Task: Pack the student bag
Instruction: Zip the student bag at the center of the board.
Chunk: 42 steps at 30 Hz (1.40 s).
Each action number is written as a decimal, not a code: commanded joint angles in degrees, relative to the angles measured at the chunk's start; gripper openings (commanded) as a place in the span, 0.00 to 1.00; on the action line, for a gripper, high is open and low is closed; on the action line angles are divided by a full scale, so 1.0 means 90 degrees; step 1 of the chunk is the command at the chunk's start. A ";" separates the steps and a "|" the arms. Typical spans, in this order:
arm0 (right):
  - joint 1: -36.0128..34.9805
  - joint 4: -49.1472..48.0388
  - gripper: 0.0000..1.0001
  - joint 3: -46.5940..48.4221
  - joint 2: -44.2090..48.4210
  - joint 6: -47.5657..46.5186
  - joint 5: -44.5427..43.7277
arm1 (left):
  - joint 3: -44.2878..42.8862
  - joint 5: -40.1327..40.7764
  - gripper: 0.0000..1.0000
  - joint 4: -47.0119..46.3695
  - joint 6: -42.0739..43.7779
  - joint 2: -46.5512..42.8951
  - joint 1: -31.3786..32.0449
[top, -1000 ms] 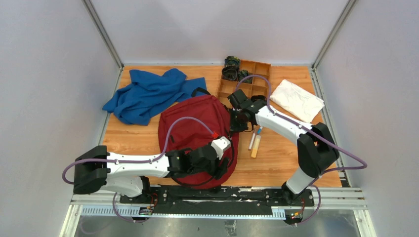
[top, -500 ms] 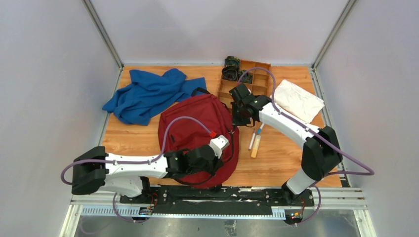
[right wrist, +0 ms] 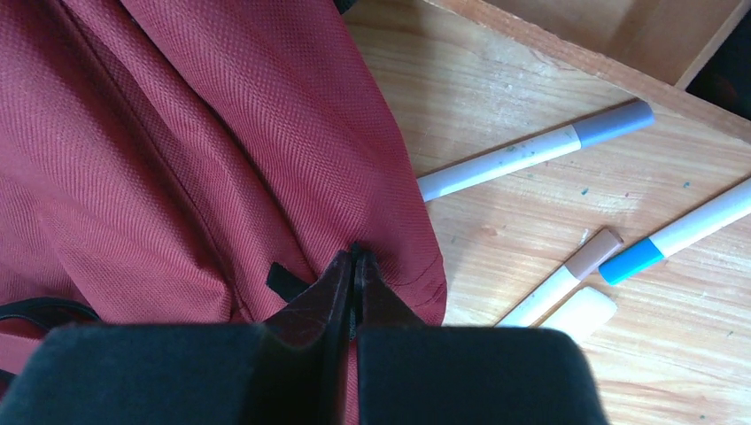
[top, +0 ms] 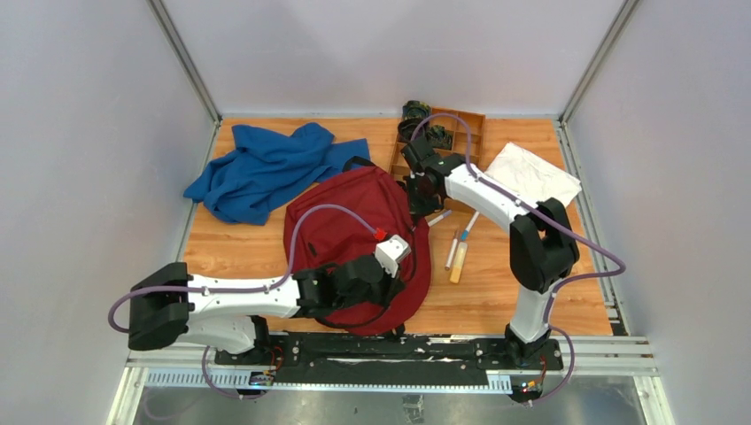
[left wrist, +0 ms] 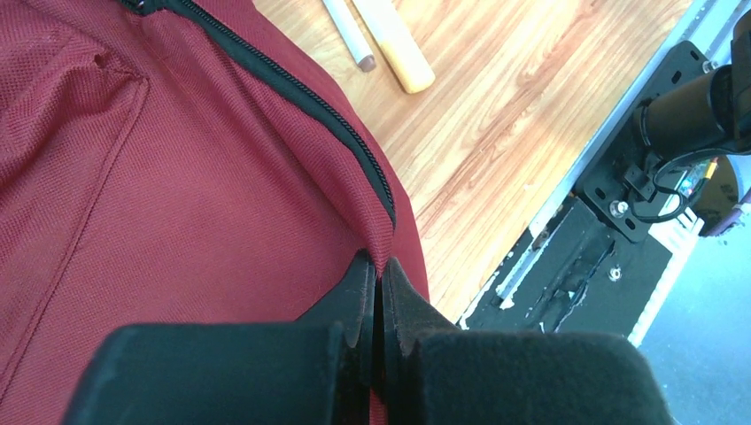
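I am seeing the student bag lying flat in the middle of the wooden surface, its near end close to the arm bases. I am judging that both arms are gripping its right-hand edge so the cloth can be drawn taut along the black zipper and the bag opened for packing. My left hand is sitting at the near corner with its fingers pressed together, pinching a ridge of red fabric just beside the zipper's end. My right hand is working the far part of the same edge, fingers likewise squeezed tight on a fold of the bag next to a small black tab, with the markers lying loose on the surface just beside it
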<state>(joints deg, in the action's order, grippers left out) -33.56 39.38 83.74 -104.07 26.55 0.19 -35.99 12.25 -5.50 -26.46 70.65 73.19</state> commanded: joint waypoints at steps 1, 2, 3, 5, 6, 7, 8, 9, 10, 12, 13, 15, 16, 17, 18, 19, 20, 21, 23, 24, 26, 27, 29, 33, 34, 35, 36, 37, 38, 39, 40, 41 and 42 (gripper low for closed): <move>0.0402 -0.0738 0.00 0.0489 -0.0174 -0.0325 -0.0485 | -0.0005 -0.0775 0.00 0.0035 -0.0046 -0.0001 0.0225; 0.0455 -0.0733 0.00 0.0556 -0.0217 -0.0345 -0.0472 | -0.0053 -0.0797 0.00 0.0039 -0.0009 0.0061 0.0256; 0.0518 -0.0733 0.00 0.0618 -0.0247 -0.0367 -0.0473 | -0.0099 -0.0812 0.00 0.0046 0.0021 0.0121 0.0291; 0.0617 -0.0717 0.00 0.0764 -0.0315 -0.0397 -0.0460 | -0.0190 -0.0800 0.00 0.0054 0.0066 0.0191 0.0337; 0.0690 -0.0706 0.00 0.0837 -0.0308 -0.0404 -0.0430 | -0.0229 -0.0775 0.00 0.0054 0.0077 0.0198 0.0344; 0.0721 -0.0708 0.00 0.0876 -0.0283 -0.0421 -0.0406 | -0.0264 -0.0723 0.00 0.0052 0.0078 0.0191 0.0351; 0.0746 -0.0704 0.00 0.0900 -0.0231 -0.0459 -0.0409 | -0.0310 -0.0616 0.00 0.0053 0.0071 0.0155 0.0354; 0.0760 -0.0703 0.00 0.0924 -0.0172 -0.0504 -0.0406 | -0.0391 -0.0394 0.00 0.0083 0.0031 0.0146 0.0348; 0.0770 -0.0713 0.00 0.0954 -0.0121 -0.0552 -0.0361 | -0.0537 -0.0139 0.02 0.0252 -0.0012 0.0145 0.0345; 0.0775 -0.0691 0.03 0.1036 -0.0012 -0.0673 -0.0197 | -0.1166 0.0356 0.32 0.0836 0.0113 0.0215 0.0345; 0.0771 -0.0672 0.14 0.1040 0.0062 -0.0703 -0.0131 | -0.1440 0.0517 0.47 0.1115 0.0276 0.0246 0.0349; 0.0775 -0.0623 0.42 0.0975 0.0284 -0.0719 0.0184 | -0.1947 0.0776 0.70 0.1659 0.0584 0.0250 0.0340; 0.0773 -0.0609 0.53 0.0885 0.0439 -0.0722 0.0231 | -0.2121 0.0954 0.77 0.1861 0.0682 0.0191 0.0331; 0.0773 -0.0601 0.60 0.0772 0.0599 -0.0709 0.0266 | -0.2257 0.1143 0.82 0.2034 0.0708 0.0110 0.0282; 0.0773 -0.0583 0.66 0.0628 0.0774 -0.0697 0.0273 | -0.2351 0.1122 0.83 0.2224 0.0650 0.0006 0.0122; 0.0770 -0.0561 0.71 0.0464 0.0962 -0.0672 0.0252 | -0.2449 0.0972 0.84 0.2429 0.0523 -0.0121 -0.0119; 0.0770 -0.0544 0.72 0.0255 0.1147 -0.0659 0.0216 | -0.2502 0.0798 0.84 0.2634 0.0378 -0.0253 -0.0408; 0.0776 -0.0540 0.72 0.0027 0.1373 -0.0617 0.0161 | -0.2501 0.0658 0.83 0.2797 0.0247 -0.0424 -0.0731; 0.0755 -0.0577 0.72 -0.0460 0.1839 -0.0516 0.0247 | -0.2477 0.0497 0.82 0.3194 -0.0049 -0.0716 -0.1440; 0.0723 -0.0626 0.71 -0.0693 0.2080 -0.0443 0.0290 | -0.2471 0.0327 0.81 0.3415 -0.0205 -0.0794 -0.1880; 0.0604 -0.0700 0.71 -0.1159 0.2474 -0.0287 0.0376 | -0.2460 -0.0057 0.78 0.3865 -0.0406 -0.0724 -0.2822; 0.0565 -0.0703 0.70 -0.1299 0.2642 -0.0233 0.0371 | -0.2470 -0.0152 0.75 0.4047 -0.0446 -0.0632 -0.3210; 0.0477 -0.0703 0.70 -0.1575 0.2947 -0.0096 0.0377 | -0.2558 -0.0106 0.72 0.4427 -0.0454 -0.0229 -0.3851; 0.0447 -0.0623 0.70 -0.2053 0.3473 0.0070 0.0321 | -0.2596 0.0614 0.72 0.4410 -0.0139 0.0553 -0.4145; 0.0448 -0.0547 0.70 -0.2147 0.3588 0.0077 0.0211 | -0.2537 0.0668 0.72 0.4288 -0.0066 0.0689 -0.4147; 0.0460 -0.0461 0.70 -0.2240 0.3682 0.0072 0.0041 | -0.2509 0.0610 0.71 0.4223 -0.0007 0.0825 -0.4134; 0.0470 -0.0373 0.71 -0.2363 0.3766 0.0066 -0.0246 | -0.2478 0.0520 0.70 0.4157 0.0067 0.0953 -0.4096; 0.0488 -0.0332 0.71 -0.2506 0.3858 0.0024 -0.0498 | -0.2447 0.0507 0.70 0.4156 0.0129 0.1069 -0.4031; 0.0553 -0.0302 0.71 -0.2693 0.3896 -0.0017 -0.0758 | -0.2400 0.0550 0.69 0.4172 0.0165 0.1133 -0.3922; 0.0672 -0.0224 0.71 -0.2872 0.3916 -0.0015 -0.0938 | -0.2359 0.0622 0.69 0.4163 0.0191 0.1151 -0.3754; 0.0836 -0.0155 0.71 -0.3041 0.3903 0.0007 -0.0943 | -0.2284 0.0688 0.69 0.4148 0.0211 0.1161 -0.3572; 0.0978 -0.0101 0.71 -0.3227 0.3896 0.0052 -0.0884 | -0.2257 0.0736 0.69 0.4143 0.0223 0.1162 -0.3349; 0.1096 -0.0081 0.71 -0.3388 0.3894 0.0111 -0.0812 | -0.2229 0.0747 0.69 0.4125 0.0227 0.1177 -0.3135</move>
<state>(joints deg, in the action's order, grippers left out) -27.68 34.85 58.48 -68.95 26.02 -2.85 -57.17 17.32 31.83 -26.30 81.52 39.11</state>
